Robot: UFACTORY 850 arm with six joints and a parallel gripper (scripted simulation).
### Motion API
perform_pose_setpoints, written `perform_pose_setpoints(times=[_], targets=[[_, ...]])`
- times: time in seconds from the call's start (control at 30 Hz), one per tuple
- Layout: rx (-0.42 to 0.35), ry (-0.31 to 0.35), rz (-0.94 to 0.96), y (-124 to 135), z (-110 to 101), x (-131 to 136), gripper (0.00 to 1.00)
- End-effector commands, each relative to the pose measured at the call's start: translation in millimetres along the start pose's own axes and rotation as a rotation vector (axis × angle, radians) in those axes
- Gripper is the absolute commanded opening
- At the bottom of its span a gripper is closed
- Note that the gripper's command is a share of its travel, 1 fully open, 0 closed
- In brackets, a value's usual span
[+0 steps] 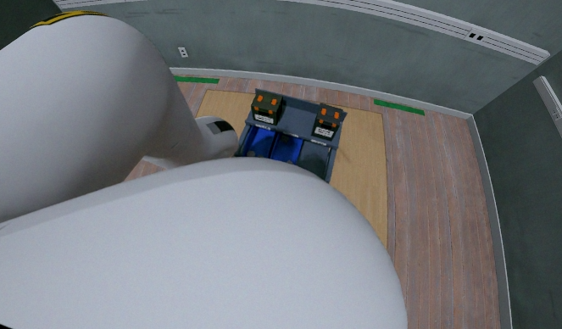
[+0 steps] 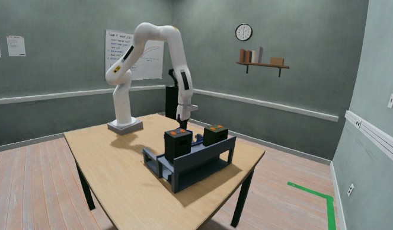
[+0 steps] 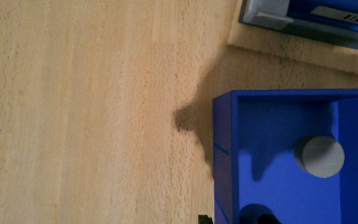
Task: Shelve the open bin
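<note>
In the wrist view the open blue bin (image 3: 293, 161) sits on the table just in front of the shelf (image 3: 310, 17). A grey cylinder part (image 3: 319, 156) lies inside it. My gripper (image 3: 230, 219) shows only as dark tips at the bottom edge, either side of the bin's left wall; the fingers stand partly open and do not clamp it. In the exterior view the gripper (image 2: 182, 123) hangs low behind the shelf (image 2: 189, 160), and a sliver of the bin shows. In the top view the shelf (image 1: 292, 131) holds two blue bins (image 1: 273, 144) with the gap (image 1: 317, 158) at the right.
Two dark boxes with orange tops (image 1: 266, 108) (image 1: 328, 120) stand on the shelf's top board. The arm's white links (image 1: 180, 246) block most of the top view, hiding the bin and gripper there. The arm's base (image 2: 124, 125) stands at the table's far-left edge.
</note>
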State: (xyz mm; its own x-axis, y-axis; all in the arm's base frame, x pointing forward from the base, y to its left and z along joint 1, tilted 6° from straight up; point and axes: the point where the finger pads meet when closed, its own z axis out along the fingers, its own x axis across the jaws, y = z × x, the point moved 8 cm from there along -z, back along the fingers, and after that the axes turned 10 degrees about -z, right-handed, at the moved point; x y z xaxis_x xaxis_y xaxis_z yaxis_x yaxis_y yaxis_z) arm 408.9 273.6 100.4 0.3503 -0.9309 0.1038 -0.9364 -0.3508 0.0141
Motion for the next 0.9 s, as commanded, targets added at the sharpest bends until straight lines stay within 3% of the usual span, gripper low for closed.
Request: perform_pose_setpoints(times=[0.0,0.63,0.87], targets=[[0.002,0.0,0.0,-0.7,-0.3,-0.2,0.29],[0.002,0.0,0.0,-0.8,9.5,-0.2,0.29],[0.002,0.0,0.0,-0.7,24.3,-0.2,0.29]])
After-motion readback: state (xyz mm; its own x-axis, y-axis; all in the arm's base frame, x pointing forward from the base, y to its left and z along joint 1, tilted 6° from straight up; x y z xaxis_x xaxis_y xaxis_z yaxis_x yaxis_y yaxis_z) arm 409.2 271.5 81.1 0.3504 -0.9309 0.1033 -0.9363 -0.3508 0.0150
